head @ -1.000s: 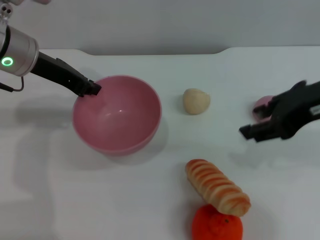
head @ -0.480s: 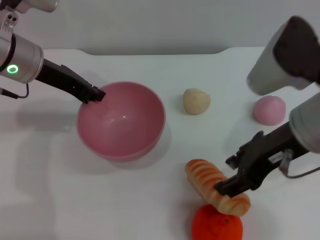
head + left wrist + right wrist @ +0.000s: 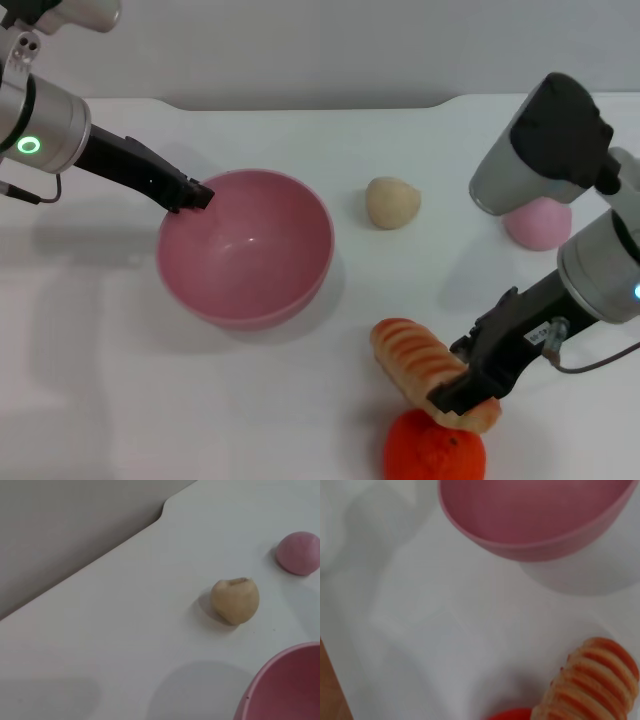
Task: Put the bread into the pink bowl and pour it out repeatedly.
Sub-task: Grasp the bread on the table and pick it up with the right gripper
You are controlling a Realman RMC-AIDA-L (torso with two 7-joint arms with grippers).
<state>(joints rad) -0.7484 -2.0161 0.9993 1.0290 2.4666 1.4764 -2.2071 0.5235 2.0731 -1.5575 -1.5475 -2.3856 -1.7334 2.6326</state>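
The pink bowl [image 3: 250, 250] hangs empty over the centre-left of the white table, slightly tilted. My left gripper [image 3: 192, 195] is shut on its far-left rim. The bowl's rim also shows in the left wrist view [image 3: 290, 690] and the right wrist view [image 3: 535, 510]. The striped bread [image 3: 405, 345] lies at the front right, with its near end resting against an orange fruit [image 3: 435, 452]. My right gripper [image 3: 453, 378] is still above that end, open, coming down to the loaf. The right wrist view shows the bread [image 3: 592, 680] close below.
A beige ball [image 3: 392, 202] lies right of the bowl, also visible as the beige ball [image 3: 235, 600] in the left wrist view. A matte pink ball [image 3: 540, 222] sits at the far right, partly behind my right arm. The table's back edge meets a grey wall.
My right gripper swung from beside the pink ball down towards the bread's end. The left gripper and the bowl shifted slightly to the right and nearer.
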